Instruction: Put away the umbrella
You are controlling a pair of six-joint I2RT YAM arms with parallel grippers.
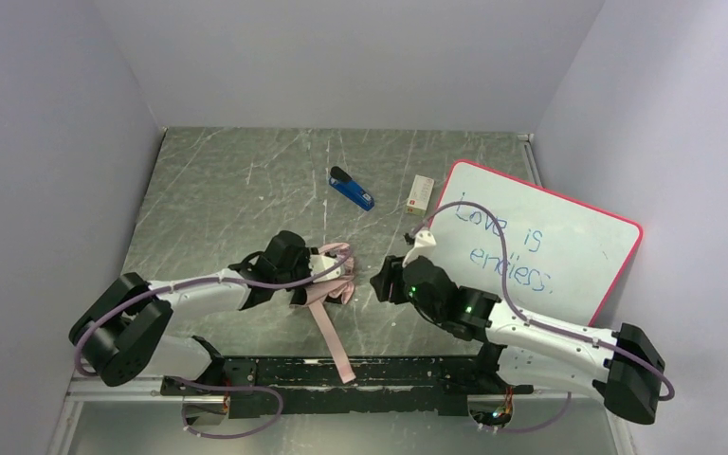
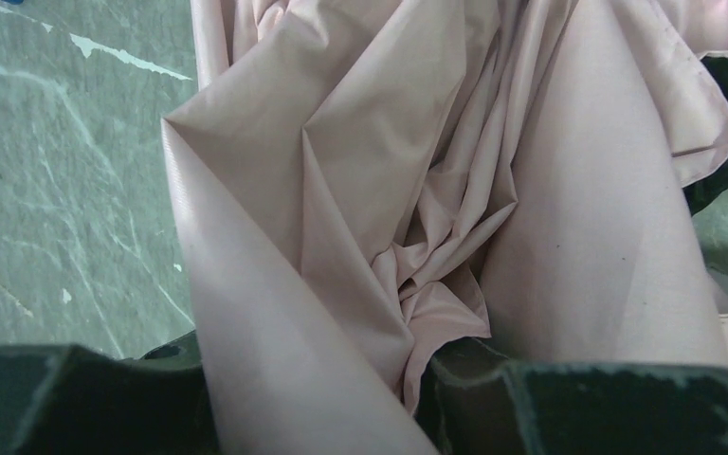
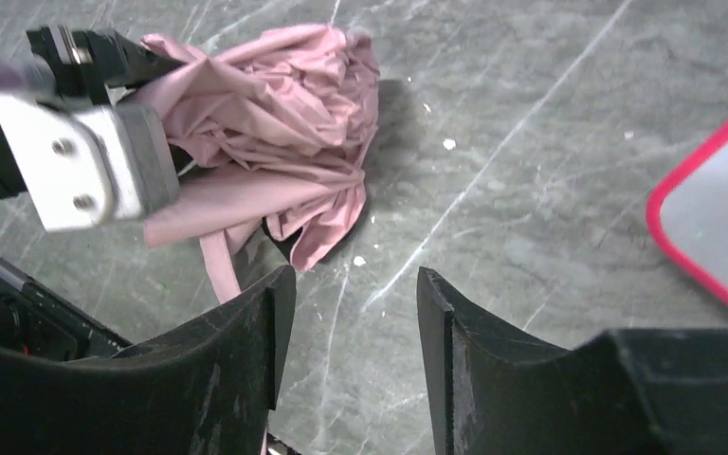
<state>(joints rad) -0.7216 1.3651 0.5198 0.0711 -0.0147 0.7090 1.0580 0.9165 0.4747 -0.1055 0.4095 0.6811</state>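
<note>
Left gripper (image 2: pixel 318 389) is clamped on the umbrella (image 3: pixel 284 123). Pink fabric is bunched right between my fingers (image 2: pixel 607 408) and fills most of the left wrist view, fold over fold. A bit of the black inside peeks out at the edge.

The umbrella is down on the table (image 1: pixel 227 190), about the middle and a little toward my side. It lies as a crumpled pink bundle between my two grippers. From the right wrist I can see my left one sitting on the bundle's left part, with fabric spilling out past it to the right. A long pink strip (image 1: pixel 334 341) runs from the bundle toward the near edge, and its end lies over the black rail (image 1: pixel 389 374) by my bases.

Right gripper (image 3: pixel 353 294) has its jaws apart with nothing in them, only bare table showing in the gap. It sits near the bundle's right side, pointed at it but not touching.

Farther back there's the stapler (image 1: pixel 352 190), well apart from the umbrella. A small white box (image 1: pixel 421 192) lies to its right. Just beside that is the corner of the red-framed whiteboard (image 1: pixel 540 251), with blue writing on it, over on the right side. It leans against the right wall.
</note>
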